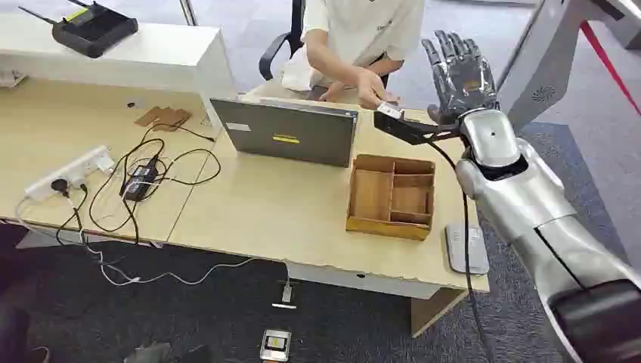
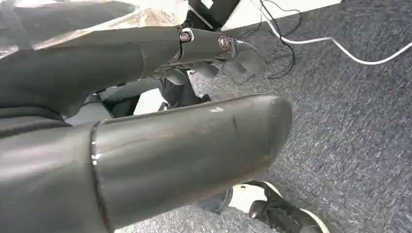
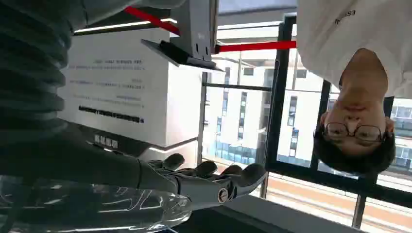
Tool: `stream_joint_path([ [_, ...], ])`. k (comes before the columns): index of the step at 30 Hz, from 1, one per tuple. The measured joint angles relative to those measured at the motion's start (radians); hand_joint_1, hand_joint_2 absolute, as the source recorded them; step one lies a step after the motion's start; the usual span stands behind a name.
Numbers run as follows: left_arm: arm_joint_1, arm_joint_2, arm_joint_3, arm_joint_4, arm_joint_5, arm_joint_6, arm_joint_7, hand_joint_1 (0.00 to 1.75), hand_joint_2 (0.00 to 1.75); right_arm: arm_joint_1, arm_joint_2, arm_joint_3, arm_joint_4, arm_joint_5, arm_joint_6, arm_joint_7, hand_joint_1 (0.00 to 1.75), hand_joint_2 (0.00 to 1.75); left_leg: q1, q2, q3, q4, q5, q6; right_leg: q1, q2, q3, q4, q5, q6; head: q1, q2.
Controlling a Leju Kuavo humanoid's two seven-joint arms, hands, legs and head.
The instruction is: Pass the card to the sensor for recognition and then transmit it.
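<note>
**Raised hand, card at far desk edge**

Right hand [image 1: 459,76], silver arm, dark fingers: raised upright beyond far right corner of light wooden desk [image 1: 287,212], fingers straight and spread, nothing held. Small white card [image 1: 390,110]: in seated person's hand [image 1: 370,89], just left of right hand, just right of open grey laptop [image 1: 287,132]. Compartmented wooden tray [image 1: 391,197]: on desk, below card. Left hand [image 2: 209,53]: hanging over grey carpet; finger state cannot tell.

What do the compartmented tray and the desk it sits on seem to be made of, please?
The brown compartmented tray looks like unfinished wood or bamboo: matte, with thin flat dividers. The pale beige desk looks like laminated board, with a smooth, even surface and square edges.
</note>
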Motion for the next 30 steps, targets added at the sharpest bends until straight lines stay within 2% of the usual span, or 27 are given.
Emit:
stream_joint_path([
  [7,0.011,0.0,-0.001,0.001,-0.01,0.016,0.0,0.0,0.0,-0.02,0.052,0.031,0.11,-0.006,0.0,-0.007,0.0,1.75,0.0,0.001,0.0,0.0,0.0,0.0,0.0,0.001,-0.001,0.0,0.0,0.0,0.0,0.0],
  [16,0.021,0.0,-0.001,0.002,-0.014,0.019,0.0,0.0,0.0,-0.031,0.087,0.054,0.199,-0.021,0.002,-0.008,0.0,1.75,0.0,0.001,0.0,0.0,0.0,0.0,0.0,0.001,-0.001,0.0,0.0,0.0,0.0,0.0],
  [17,0.024,0.0,-0.001,0.002,-0.014,0.02,0.0,0.0,0.0,-0.032,0.09,0.056,0.206,-0.024,0.003,-0.008,0.16,1.75,0.0,0.001,0.0,0.0,0.0,0.0,0.0,0.001,-0.001,0.0,0.0,0.0,0.0,0.0],
  [18,0.025,0.0,-0.001,0.003,-0.014,0.02,0.0,0.0,0.0,-0.033,0.093,0.059,0.211,-0.026,0.004,-0.008,1.66,1.75,0.0,0.001,0.0,0.0,0.0,0.0,0.0,0.001,-0.001,0.0,0.0,0.0,0.0,0.0],
  [19,0.026,0.0,-0.001,0.003,-0.014,0.021,0.0,0.0,0.0,-0.034,0.094,0.06,0.216,-0.029,0.006,-0.009,1.66,1.75,0.0,0.001,0.0,0.0,0.0,0.0,0.0,0.001,-0.001,0.0,0.0,0.0,0.0,0.0],
  [20,0.027,0.0,-0.001,0.003,-0.015,0.021,0.0,0.0,0.0,-0.035,0.097,0.06,0.223,-0.031,0.006,-0.01,1.75,1.75,0.0,0.001,0.0,0.0,0.0,0.0,0.0,0.001,-0.001,0.0,0.0,0.0,0.0,0.0],
  [30,0.029,0.0,-0.001,0.003,-0.033,0.021,0.0,0.0,0.0,-0.042,0.11,0.06,0.253,-0.058,0.0,-0.017,1.75,1.75,0.0,0.001,0.0,0.0,0.0,0.0,0.0,0.001,-0.001,0.0,0.0,0.0,0.0,0.0],
])
